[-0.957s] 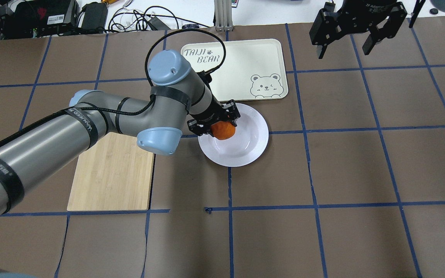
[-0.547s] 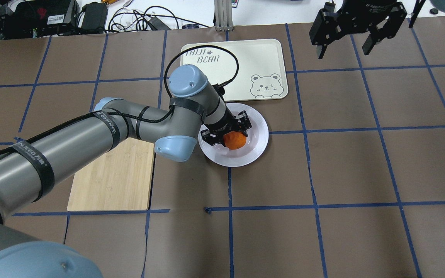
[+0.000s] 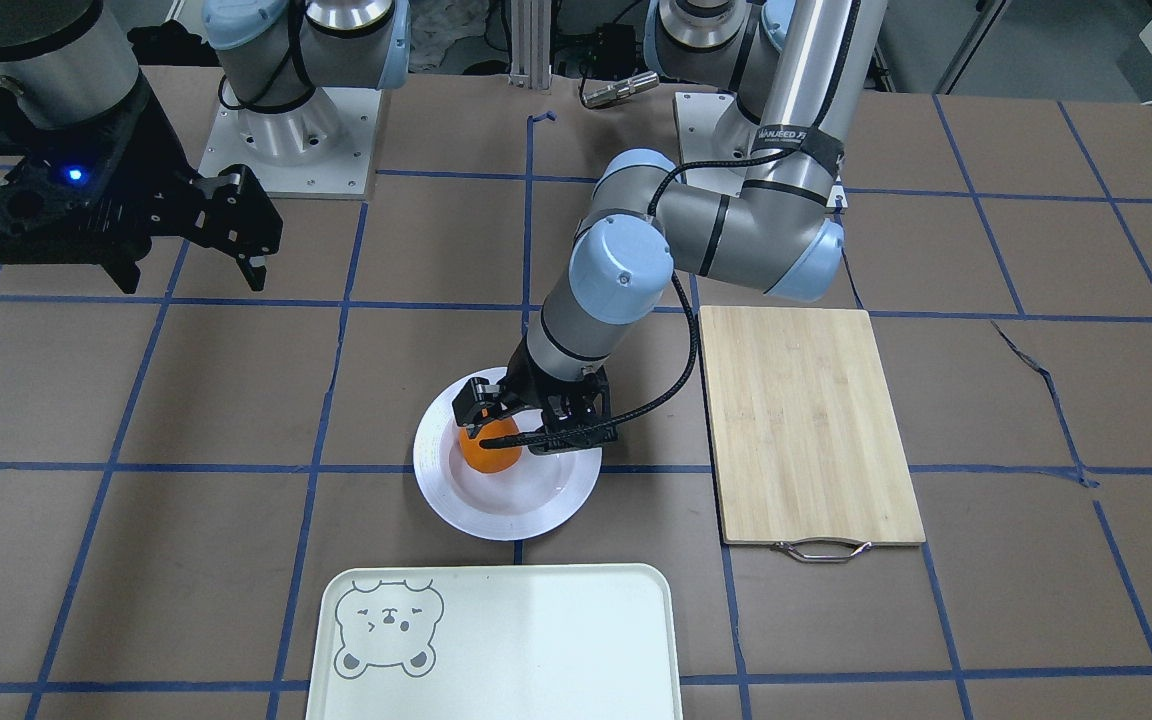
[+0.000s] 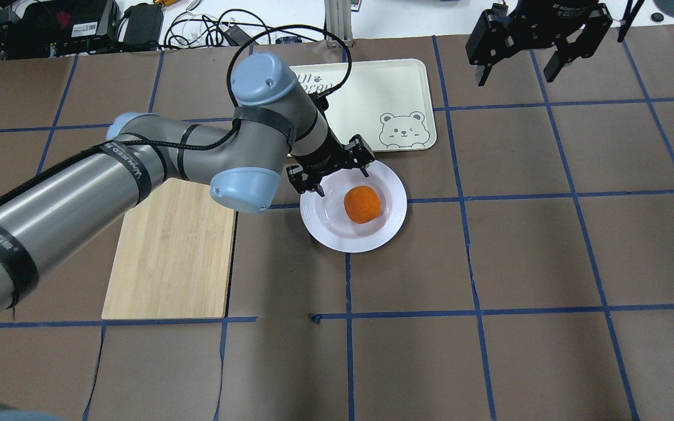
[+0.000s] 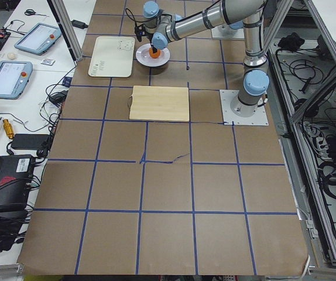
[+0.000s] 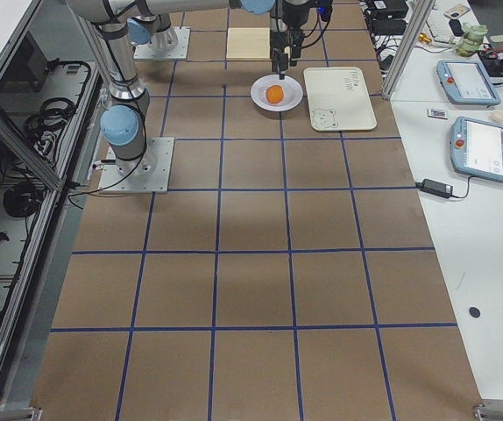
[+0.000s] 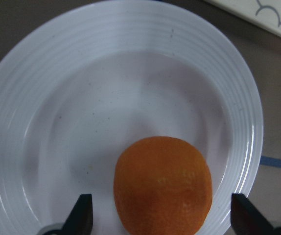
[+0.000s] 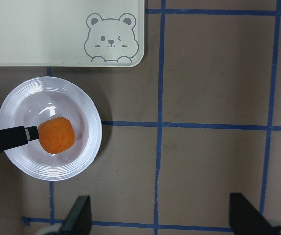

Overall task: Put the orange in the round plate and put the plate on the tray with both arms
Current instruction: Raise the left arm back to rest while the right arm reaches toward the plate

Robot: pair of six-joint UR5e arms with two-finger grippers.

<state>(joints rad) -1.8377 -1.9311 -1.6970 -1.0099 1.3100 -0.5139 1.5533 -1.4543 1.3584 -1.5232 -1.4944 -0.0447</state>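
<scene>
A brown table (image 4: 489, 263) marked with a grid of blue tape fills the overhead view. The left arm (image 4: 138, 169) reaches in across a bamboo cutting board (image 4: 167, 257). Beyond the board lies the cream tray (image 4: 372, 88), which carries nothing. The white round plate (image 4: 384, 231) sits on the table just beside the tray's edge, not on it.

The orange (image 4: 363, 204) rests alone in the plate's sunken centre. Half a second ago the left gripper (image 4: 340, 178) was closed around it, low inside the plate. Now its fingers are spread wide and it has drawn back over the plate's rim on the tray side. The left wrist view shows the two fingertips well out to either side of the fruit, touching nothing.

The right gripper (image 4: 514, 76) hangs at the table's far right corner, well away from the plate, with its fingers apart and empty.

The first half of the task looks finished. What remains is probably for both grippers to take opposite sides of the rim and lift the plate level onto the tray, since the loose orange could roll if the plate tips.
</scene>
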